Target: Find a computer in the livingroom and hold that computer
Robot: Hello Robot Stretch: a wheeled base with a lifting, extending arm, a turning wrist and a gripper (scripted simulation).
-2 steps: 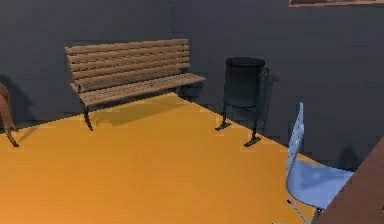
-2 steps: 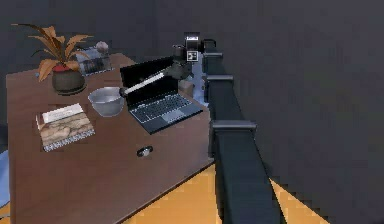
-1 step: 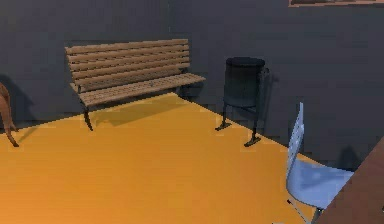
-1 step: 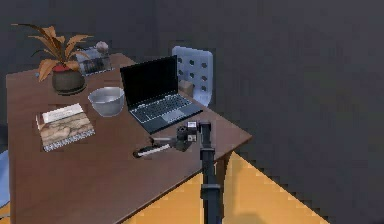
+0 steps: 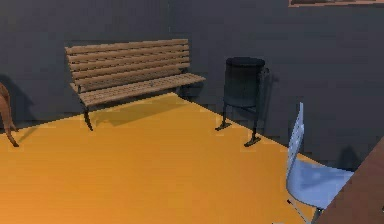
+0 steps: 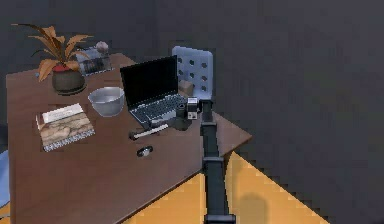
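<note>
On the desk (image 6: 70, 180) in my arm side view, the computer (image 6: 152, 85), a dark laptop with its lid up, stands near the far right edge, just in front of a pale chair back (image 6: 193, 68). My tool (image 6: 180, 117) sits by the laptop's right front corner, close to the desk's edge. I cannot tell how its fingers stand, nor whether it holds anything. A grey bowl (image 6: 106, 98), a stack of books (image 6: 65, 125) and a potted plant (image 6: 60, 62) lie to the laptop's left, with what may be a small remote (image 6: 148, 132) in front of it. Ahead, orange floor (image 5: 130, 170) lies open up to a slatted wooden seat (image 5: 130, 70) and a black bin (image 5: 243, 82) along the dark wall. A blue chair (image 5: 312, 178) crowds the forward view's right.
</note>
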